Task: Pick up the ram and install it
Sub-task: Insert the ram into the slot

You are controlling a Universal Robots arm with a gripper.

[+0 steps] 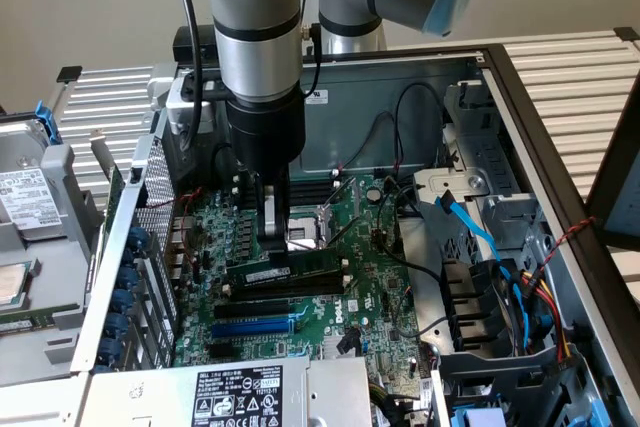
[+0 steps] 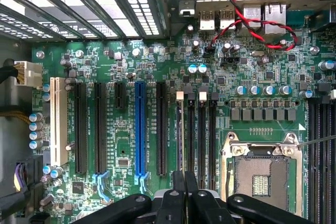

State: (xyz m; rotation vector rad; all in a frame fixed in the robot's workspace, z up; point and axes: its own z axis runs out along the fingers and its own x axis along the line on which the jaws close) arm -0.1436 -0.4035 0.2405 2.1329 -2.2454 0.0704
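The ram (image 1: 300,273), a dark stick with a small white label, stands on edge in a black memory slot on the green motherboard (image 1: 370,277). In the exterior view my gripper (image 1: 273,250) comes straight down onto the stick's top edge, toward its end at the exterior view's left, with the fingers shut on it. In the wrist view the two black fingertips (image 2: 178,182) are pressed together directly over the row of memory slots (image 2: 202,129). There the ram (image 2: 180,135) shows edge-on as a thin line running under the fingertips.
The open CPU socket (image 2: 261,174) lies right beside the memory slots. A blue slot (image 2: 140,129) and several black expansion slots sit on the other side. Loose black cables (image 1: 400,127), a blue cable (image 1: 470,217) and drive cages (image 1: 500,247) crowd the exterior view's right.
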